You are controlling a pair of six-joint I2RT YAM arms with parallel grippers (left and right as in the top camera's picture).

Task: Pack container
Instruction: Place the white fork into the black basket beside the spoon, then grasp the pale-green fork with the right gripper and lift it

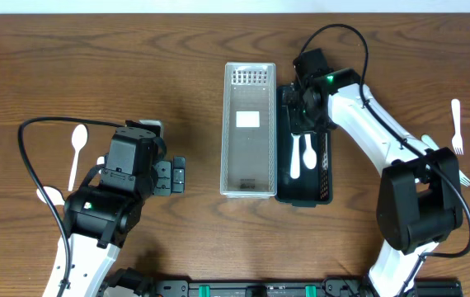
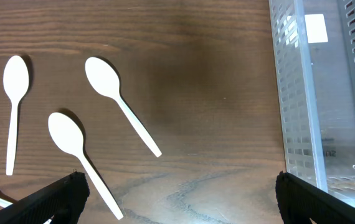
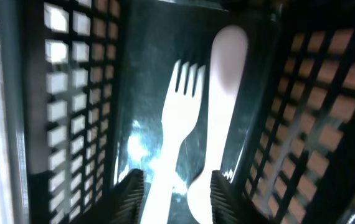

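Only a small part of the packing is judged to be done. Two white utensils have been laid in the black basket (image 1: 327, 169): a plastic fork (image 3: 179, 106) and a plastic spoon (image 3: 226, 56), side by side just ahead of the right hand (image 3: 177, 196), the fork's tines pointing away from it and the spoon's bowl toward it. The right hand is held low inside the basket with its fingers parted. The fork's handle runs back between them, but no pinch on it can be made out, so the fork is taken as released (its contact with the fingers is hidden at the frame's lower edge).

The clear container (image 1: 228, 132), directly beside the basket on the side away from the right arm, holds no cutlery; only a white label is seen on its floor.

Most of the work is judged to remain. Three loose spoons (image 2: 103, 74) lie on the wooden surface (image 1: 136, 49) ahead of the left hand (image 2: 180, 193) and to one side, and part of a fourth is seen at the frame's corner. The left hand is spread wide and grips nothing. Two loose forks (image 1: 457, 124) lie well away from the right hand, beyond the right arm's elbow. At least six pieces are therefore still to be collected.
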